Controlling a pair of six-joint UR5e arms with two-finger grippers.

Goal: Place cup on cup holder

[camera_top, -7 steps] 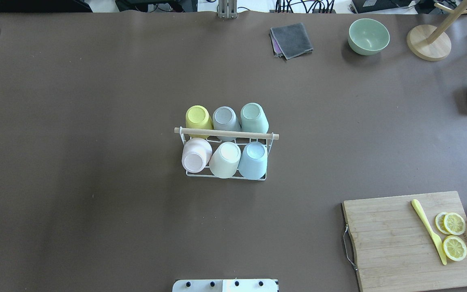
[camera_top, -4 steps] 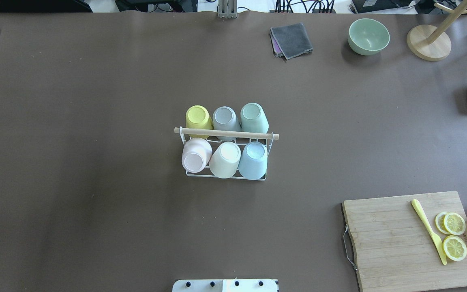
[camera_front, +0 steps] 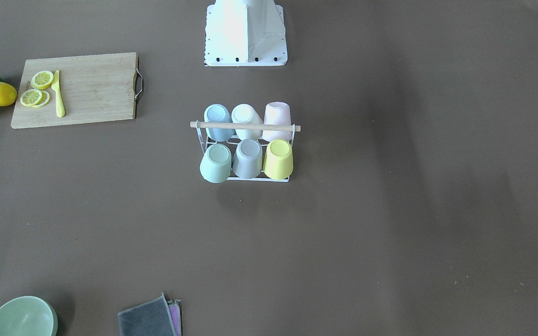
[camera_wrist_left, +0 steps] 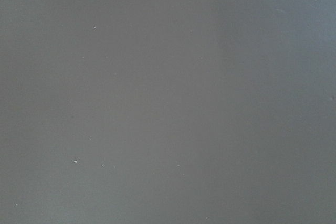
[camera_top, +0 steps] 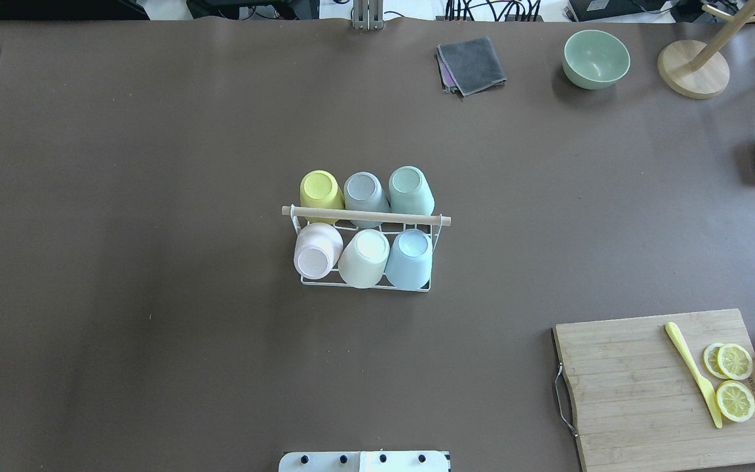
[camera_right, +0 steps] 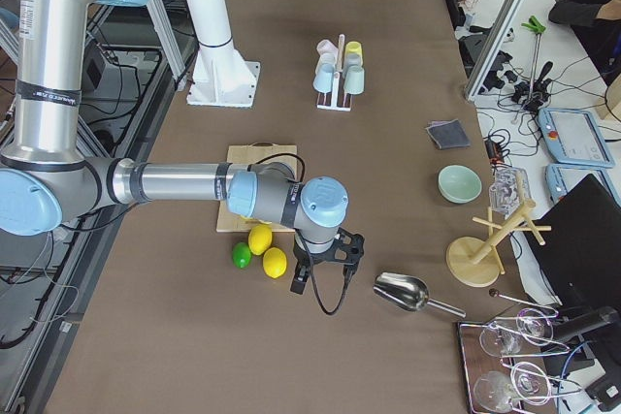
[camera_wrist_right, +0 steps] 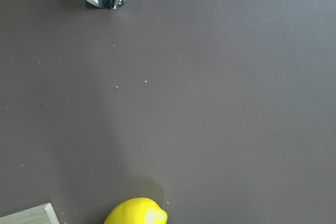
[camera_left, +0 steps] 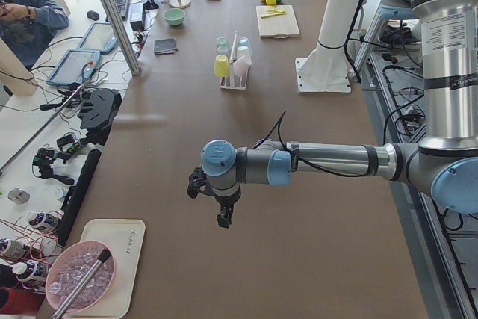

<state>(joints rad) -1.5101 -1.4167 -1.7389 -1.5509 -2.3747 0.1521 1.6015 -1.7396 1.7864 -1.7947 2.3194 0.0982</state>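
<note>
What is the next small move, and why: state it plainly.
Probably just hold both arms where they are. The cup holder already carries six inverted cups, three per row, so no peg looks free, and no loose cup shows on the table. The left gripper and right gripper hang at the table's ends, far from it.

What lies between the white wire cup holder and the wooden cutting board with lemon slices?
Nothing: the overhead view shows only bare brown table between the white wire cup holder and the wooden cutting board.
</note>
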